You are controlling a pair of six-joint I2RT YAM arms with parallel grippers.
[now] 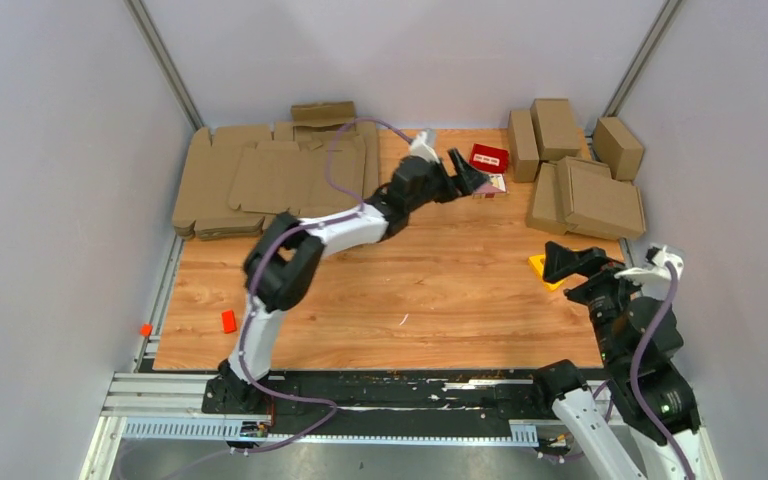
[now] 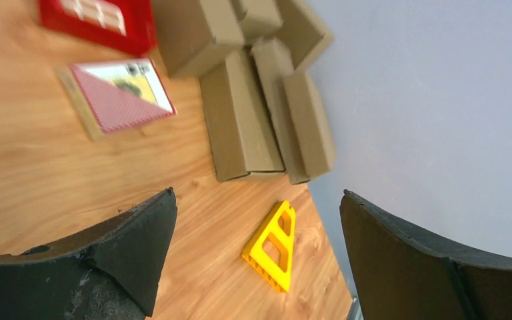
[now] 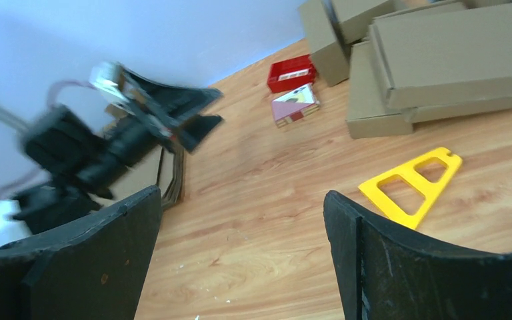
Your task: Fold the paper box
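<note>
Several folded shallow brown paper boxes [image 1: 572,170] lie at the back right; they also show in the left wrist view [image 2: 240,120] and the right wrist view [image 3: 440,60]. I see no single flat sheet apart from the pile of blanks. My left gripper [image 1: 472,175] is open and empty, held above the table at the back middle beside the small red carton [image 1: 490,157]; its jaws [image 2: 257,197] stand wide apart. My right gripper [image 1: 552,265] is open and empty at the right, just over a yellow triangle [image 1: 540,268], jaws [image 3: 240,197] wide apart.
A thick pile of flat brown blanks [image 1: 270,178] lies at the back left, with a smaller cardboard piece [image 1: 323,112] behind it. A card pack [image 1: 494,185] lies by the red carton. A small red block [image 1: 228,320] lies near the front left edge. Grey walls enclose the table.
</note>
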